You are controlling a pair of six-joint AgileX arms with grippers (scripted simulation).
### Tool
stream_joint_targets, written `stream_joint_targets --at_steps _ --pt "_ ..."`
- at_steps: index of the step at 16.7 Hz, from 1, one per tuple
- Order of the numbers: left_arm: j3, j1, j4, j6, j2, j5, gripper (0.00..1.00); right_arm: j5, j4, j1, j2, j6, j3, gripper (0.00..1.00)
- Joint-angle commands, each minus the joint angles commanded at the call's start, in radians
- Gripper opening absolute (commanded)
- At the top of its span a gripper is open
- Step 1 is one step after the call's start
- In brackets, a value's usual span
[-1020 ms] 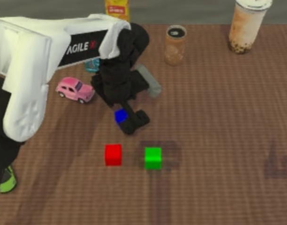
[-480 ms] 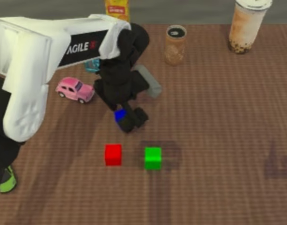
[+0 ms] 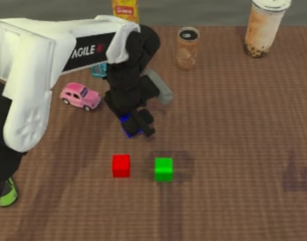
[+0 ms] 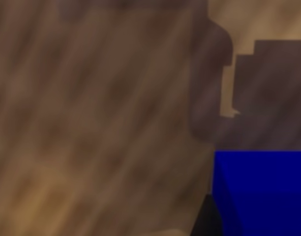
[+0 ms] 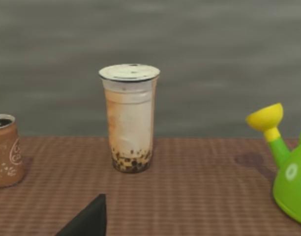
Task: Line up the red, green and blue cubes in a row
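Observation:
The red cube [image 3: 121, 165] and the green cube [image 3: 163, 168] sit side by side on the brown table, a small gap between them. My left gripper [image 3: 136, 125] stands just behind them, shut on the blue cube [image 3: 127, 132], of which only blue edges peek out around the black fingers. In the left wrist view the blue cube [image 4: 263, 191] fills one corner right against a dark fingertip [image 4: 207, 219]. My right arm is outside the top view; its gripper [image 5: 91, 219] shows only as a dark tip over the table.
A pink toy car [image 3: 81, 96] lies near the left arm. Along the back stand an orange box [image 3: 125, 9], a brown can [image 3: 187, 47] and a bubble-tea cup [image 3: 264, 25]. A lime-green car [image 3: 7, 193] sits far left; a green watering can [image 5: 293, 182] is near the right gripper.
The left gripper's fingers have drawn together around the blue cube, from wide apart to pressed on it. The red and green cubes have not moved.

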Motion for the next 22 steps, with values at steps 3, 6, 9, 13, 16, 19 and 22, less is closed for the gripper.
stream_joint_targets --at_steps 3,6,9,13,16,19,22 --pt "0.000 0.000 0.000 0.000 0.000 0.000 0.00 0.000 0.000 0.000 0.000 0.000 0.000 1.00" --pt "0.000 0.000 0.000 0.000 0.000 0.000 0.00 0.000 0.000 0.000 0.000 0.000 0.000 1.00" --pt "0.017 0.003 -0.026 -0.006 -0.024 0.008 0.00 0.000 0.000 0.000 0.000 0.000 0.000 1.00" --pt "0.113 0.015 -0.172 -0.007 -0.062 0.007 0.00 0.000 0.000 0.000 0.000 0.000 0.000 1.00" --pt "0.162 0.020 -0.236 -0.007 -0.087 0.007 0.00 0.000 0.000 0.000 0.000 0.000 0.000 1.00" --pt "0.161 0.014 -0.235 -0.006 -0.085 0.007 0.00 0.000 0.000 0.000 0.000 0.000 0.000 1.00" --pt "0.184 -0.022 -0.248 0.008 -0.076 0.007 0.00 0.000 0.000 0.000 0.000 0.000 0.000 1.00"
